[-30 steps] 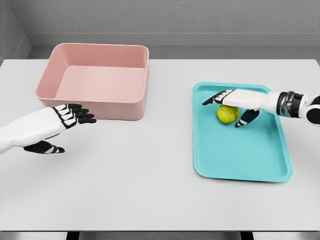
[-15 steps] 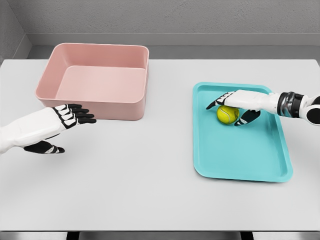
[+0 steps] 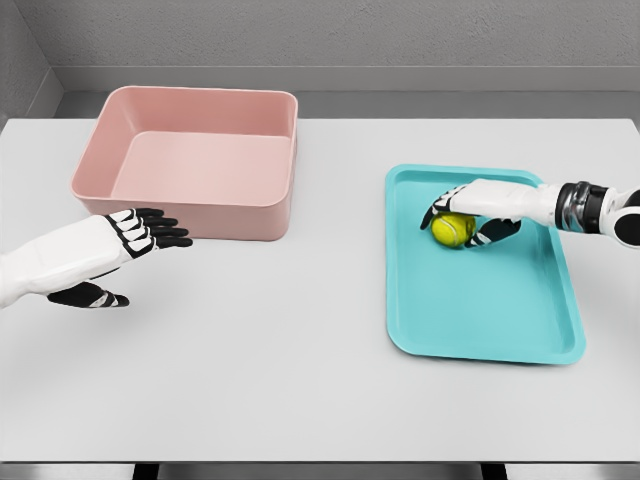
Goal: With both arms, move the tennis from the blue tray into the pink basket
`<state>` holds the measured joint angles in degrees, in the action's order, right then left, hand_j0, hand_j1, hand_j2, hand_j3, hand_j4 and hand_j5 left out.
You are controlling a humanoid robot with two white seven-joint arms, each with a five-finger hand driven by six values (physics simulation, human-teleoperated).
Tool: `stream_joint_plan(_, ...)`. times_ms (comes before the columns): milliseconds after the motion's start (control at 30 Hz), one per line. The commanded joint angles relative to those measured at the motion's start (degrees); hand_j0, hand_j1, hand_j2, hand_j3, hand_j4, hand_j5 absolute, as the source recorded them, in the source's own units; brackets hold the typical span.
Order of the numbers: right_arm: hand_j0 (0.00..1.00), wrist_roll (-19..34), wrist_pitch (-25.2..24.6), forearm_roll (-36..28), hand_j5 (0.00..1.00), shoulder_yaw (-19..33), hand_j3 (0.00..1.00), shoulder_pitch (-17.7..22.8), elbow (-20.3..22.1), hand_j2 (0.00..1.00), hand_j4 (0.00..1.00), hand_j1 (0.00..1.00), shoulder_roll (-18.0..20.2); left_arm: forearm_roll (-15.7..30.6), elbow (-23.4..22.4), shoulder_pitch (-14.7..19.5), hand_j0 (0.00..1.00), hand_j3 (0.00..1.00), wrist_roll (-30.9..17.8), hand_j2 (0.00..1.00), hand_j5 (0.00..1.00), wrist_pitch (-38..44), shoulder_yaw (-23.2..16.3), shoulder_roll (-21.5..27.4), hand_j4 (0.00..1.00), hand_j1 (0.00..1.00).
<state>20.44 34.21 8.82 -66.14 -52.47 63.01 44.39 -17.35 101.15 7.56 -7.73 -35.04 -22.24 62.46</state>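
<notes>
Tennis ball (image 3: 452, 230) in the far part of the blue tray (image 3: 500, 320), right side of the white worktop (image 3: 300, 340). Right hand (image 3: 480, 208) draped over the ball, fingers (image 3: 436, 210) curled around its far and left side, thumb at its right; ball resting on the tray floor. Left hand (image 3: 105, 248) hovering near the pink basket (image 3: 190, 205), fingers extended and relaxed, holding nothing.

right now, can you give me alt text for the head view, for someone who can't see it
The right hand curls over a yellow tennis ball lying in a blue tray on the right of a white table. The left hand hovers open at the left, in front of an empty pink basket.
</notes>
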Motion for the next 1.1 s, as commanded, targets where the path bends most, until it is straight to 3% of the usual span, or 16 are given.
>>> stream_joint_plan(0, 0.65, 0.0, 0.2, -0.2, 0.65, 0.1, 0.65, 0.0, 0.1, 0.65, 0.65, 0.65, 0.1, 0.4, 0.0, 0.0, 1.0, 1.0, 0.0, 1.0, 1.0, 0.0, 0.0, 0.0, 1.0, 1.0)
stream_joint_plan(300, 0.62, 0.0, 0.8, -0.2, 0.62, 0.5, 0.62, -1.7, 0.6, 0.62, 0.62, 0.62, 0.4, 0.4, 0.0, 0.1, 1.0, 1.0, 0.0, 1.0, 1.0, 0.0, 0.0, 0.0, 1.0, 1.0)
stream_joint_plan(800, 0.62, 0.0, 0.8, -0.3, 0.62, 0.8, 0.62, -3.3, 12.0, 0.62, 0.62, 0.62, 3.7, 0.4, 0.0, 0.1, 1.0, 1.0, 0.0, 1.0, 1.0, 0.0, 0.0, 0.0, 1.0, 1.0)
stream_joint_plan(1067, 0.61, 0.0, 0.8, -0.3, 0.61, 0.8, 0.61, -4.0, 13.5, 0.61, 0.61, 0.61, 3.4, 0.4, 0.0, 0.0, 1.0, 1.0, 0.1, 1.0, 1.0, 0.0, 0.0, 0.0, 1.0, 1.0)
